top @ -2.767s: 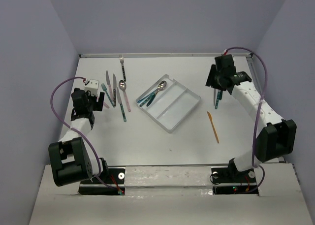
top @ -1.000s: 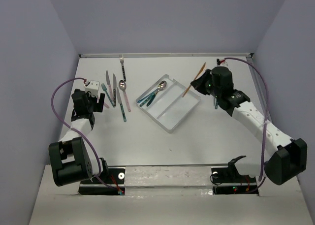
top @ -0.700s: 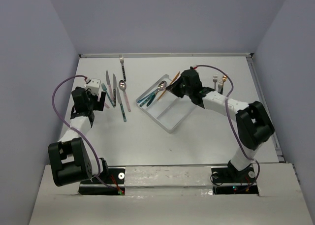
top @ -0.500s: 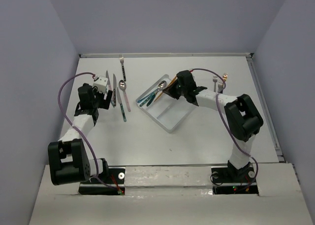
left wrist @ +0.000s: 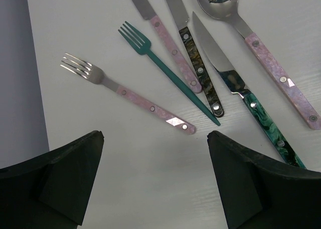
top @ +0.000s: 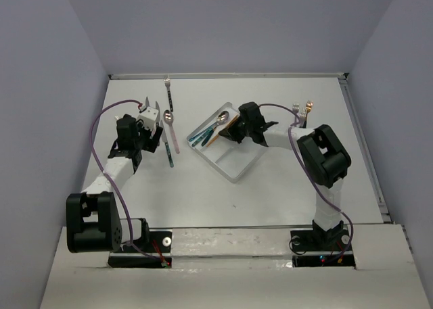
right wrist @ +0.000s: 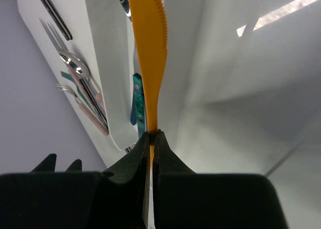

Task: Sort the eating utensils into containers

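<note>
My right gripper [right wrist: 151, 136] is shut on the handle end of an orange knife [right wrist: 150, 48]. It holds the blade low over the white three-compartment tray [top: 249, 151], beside the utensils lying in the tray's left compartment [top: 206, 132]. My left gripper [left wrist: 154, 135] stands open above bare table just short of a loose group: a pink-handled fork [left wrist: 131, 97], a teal fork [left wrist: 168, 74], a pink-handled knife [left wrist: 168, 41], a black-handled knife [left wrist: 199, 68], a green-handled knife [left wrist: 253, 106] and a pink-handled spoon [left wrist: 268, 63]. Nothing lies between its fingers [left wrist: 65, 174].
One fork [top: 168, 92] lies alone near the back wall. Three more utensils [top: 302, 111] lie right of the tray, behind my right arm. The left wall runs close to the loose group.
My right arm has swung left from the table's right side with the orange knife and come down over the tray. My left arm has moved right, toward the loose utensils.
</note>
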`<state>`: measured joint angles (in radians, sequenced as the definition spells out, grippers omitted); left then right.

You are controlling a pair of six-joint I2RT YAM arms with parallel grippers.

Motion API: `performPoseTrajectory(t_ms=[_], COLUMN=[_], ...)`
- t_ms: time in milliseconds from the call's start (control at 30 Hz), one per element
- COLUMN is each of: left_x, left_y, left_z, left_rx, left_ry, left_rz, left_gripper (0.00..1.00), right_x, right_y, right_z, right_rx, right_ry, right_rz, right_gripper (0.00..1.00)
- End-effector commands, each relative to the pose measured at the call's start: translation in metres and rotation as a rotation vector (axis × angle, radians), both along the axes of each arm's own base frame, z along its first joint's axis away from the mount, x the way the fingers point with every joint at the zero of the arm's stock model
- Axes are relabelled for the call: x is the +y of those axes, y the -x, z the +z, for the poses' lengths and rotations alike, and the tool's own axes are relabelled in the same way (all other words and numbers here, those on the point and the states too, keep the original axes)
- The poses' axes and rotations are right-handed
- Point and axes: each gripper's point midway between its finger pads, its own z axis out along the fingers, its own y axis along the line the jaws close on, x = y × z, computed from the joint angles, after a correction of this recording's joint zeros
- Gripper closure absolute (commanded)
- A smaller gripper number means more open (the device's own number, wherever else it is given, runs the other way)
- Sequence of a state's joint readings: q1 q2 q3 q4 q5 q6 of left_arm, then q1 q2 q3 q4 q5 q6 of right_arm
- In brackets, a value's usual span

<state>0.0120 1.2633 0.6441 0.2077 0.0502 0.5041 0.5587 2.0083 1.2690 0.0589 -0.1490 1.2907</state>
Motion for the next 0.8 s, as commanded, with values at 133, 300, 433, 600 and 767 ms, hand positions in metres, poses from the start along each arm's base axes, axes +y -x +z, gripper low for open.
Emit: performPoseTrajectory(t_ms=[133, 300, 433, 600, 767], left_x=[-0.002, -0.003, -0.021, -0.04, -0.061], left_y=[-0.012, -0.014, -0.015, -0.022, -0.034], left_z=[0.019, 0.017, 0.018, 0.022, 0.021], left_rx=[-0.046, -0.04, -0.04, -0.028, -0.001], left_ry=[-0.007, 0.006, 0.016, 0.031, 0.08], left_rz=[-0.008, -0.008, -0.051, -0.09, -0.107], left_gripper=[0.01, 0.01, 0.01, 0.01, 0.04], right_x=[-0.005, 0.002, 0.007, 0.002, 0.001], right_y=[0.01, 0.014, 0.017, 0.014, 0.01], right_z=[0.036, 0.021, 0.014, 0.019, 0.037], right_rx=[-0.069, -0.011, 0.018, -0.007, -0.077], right_ry=[-0.011, -0.018, -0.029, -0.014, 0.004], right_rz=[0.002, 0.03, 0.052, 0.033, 0.058], right_gripper=[1.0, 0.94, 0.78, 0.68, 0.62])
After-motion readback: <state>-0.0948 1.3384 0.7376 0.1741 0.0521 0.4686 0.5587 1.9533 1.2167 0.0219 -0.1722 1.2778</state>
